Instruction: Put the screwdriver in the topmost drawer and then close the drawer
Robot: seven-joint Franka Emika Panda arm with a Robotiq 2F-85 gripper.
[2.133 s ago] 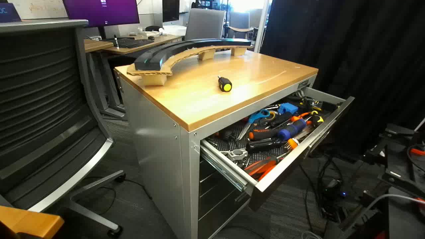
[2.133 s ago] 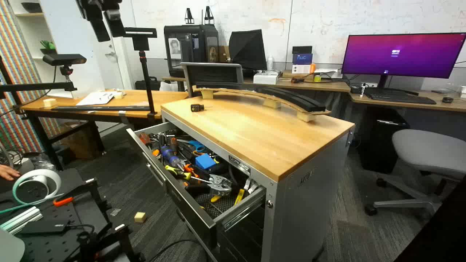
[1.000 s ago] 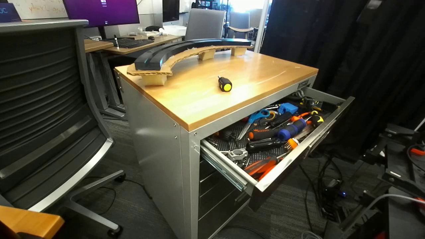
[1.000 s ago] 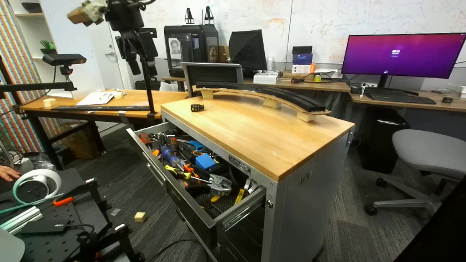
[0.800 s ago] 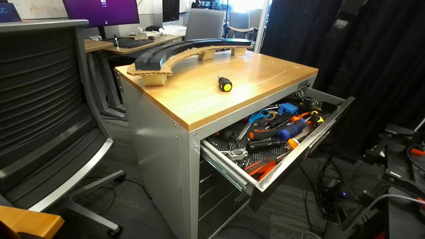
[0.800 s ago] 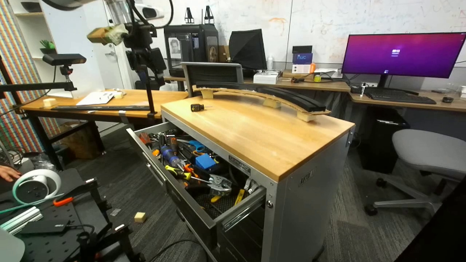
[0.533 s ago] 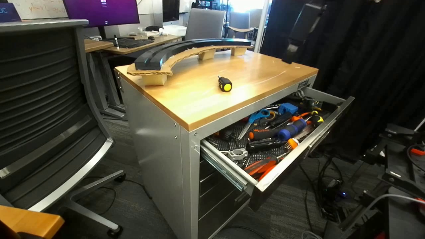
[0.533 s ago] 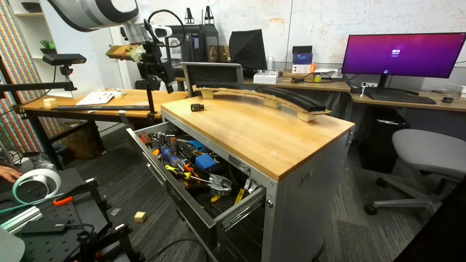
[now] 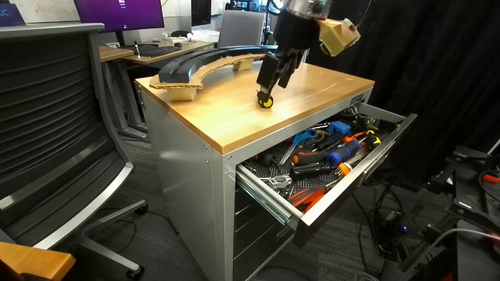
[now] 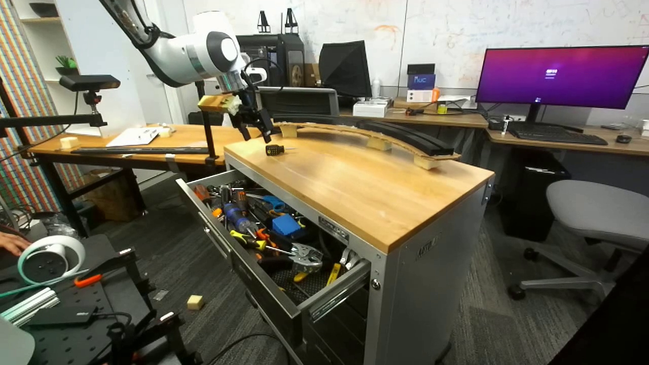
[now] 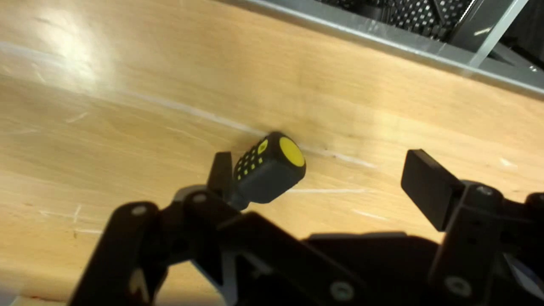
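The screwdriver (image 11: 270, 170) lies on its side on the counter (image 11: 127, 140), seen in the wrist view between widely parted fingers (image 11: 429, 189) that grip nothing. One finger shows close beside the handle, hiding the shaft there; the other stands well apart, so a shift to centre the handle would seem wise before any squeeze. The wide spread is presumably meant to straddle the stubby handle, which should offer a surer hold than the thin shaft. In an exterior view the fingers (image 9: 266, 89) slant down over the screwdriver; whether they touch it cannot be told. Lower than the fingers, past the counter's edge, the drawer (image 9: 328, 197) stands pulled out, likely so that the screwdriver can go in ahead of the closing push. Tools (image 9: 312, 157) crowd it, leaving the risk that a carelessly dropped handle perches high and catches. The grasp looks to be next; neither drop nor closing is done.
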